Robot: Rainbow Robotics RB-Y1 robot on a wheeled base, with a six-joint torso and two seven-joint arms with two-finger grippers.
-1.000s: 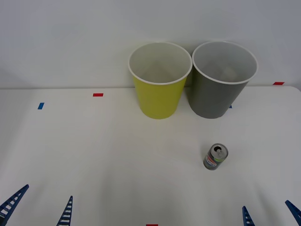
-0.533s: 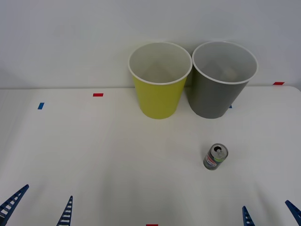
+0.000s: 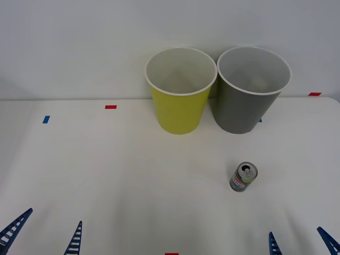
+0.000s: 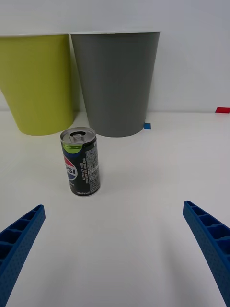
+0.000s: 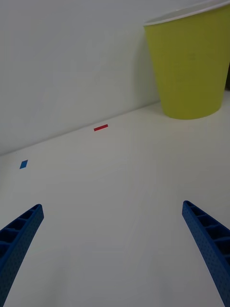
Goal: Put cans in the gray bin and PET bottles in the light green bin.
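A small Pepsi can point(image 3: 244, 177) stands upright on the white counter point(image 3: 106, 170), toward its near right side, well apart from the gray bin point(image 3: 249, 90) and the light green bin point(image 3: 179, 90) that stand side by side at the far edge. The right pincer point(image 3: 300, 245) sits at the near edge just right of the can, spread wide and empty; the left pincer point(image 3: 45, 236) waits at the near left corner, also spread. To grasp well, the right pincer should shift leftward until the can is centred between its fingers, close on the mid-body, and keep it upright for the lift to the gray bin.
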